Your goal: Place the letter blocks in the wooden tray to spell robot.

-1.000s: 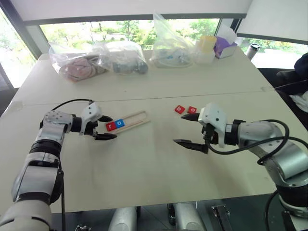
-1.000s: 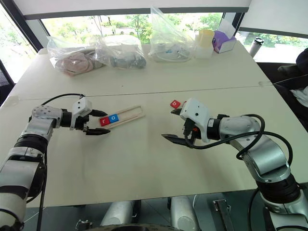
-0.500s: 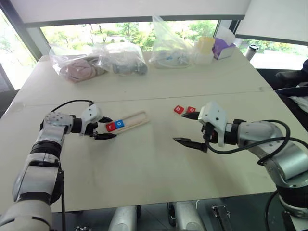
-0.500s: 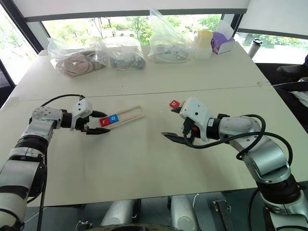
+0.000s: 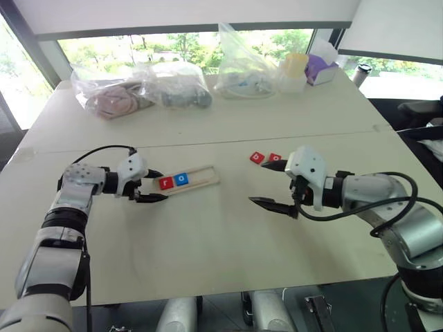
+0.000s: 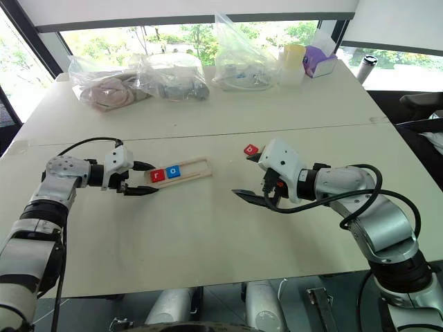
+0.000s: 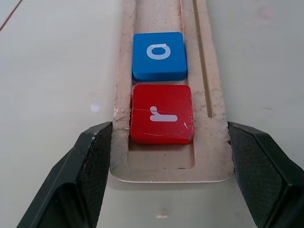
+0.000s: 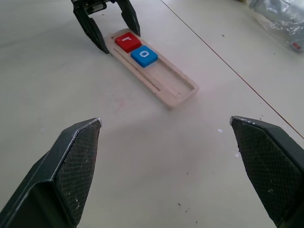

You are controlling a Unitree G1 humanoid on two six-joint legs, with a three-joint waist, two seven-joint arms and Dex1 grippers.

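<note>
Wooden tray [image 7: 167, 161] end is clamped by left pincer [image 5: 151, 185]; right pincer [image 5: 273, 185] is spread, empty. Letter blocks [image 5: 266, 158] judged light, stiff (to be nipped by edges).

We see a pale, rough-edged wooden tray [image 7: 161, 156], matt painted letter blocks [image 7: 161, 114], and textured black fingers [image 7: 95, 156].
</note>
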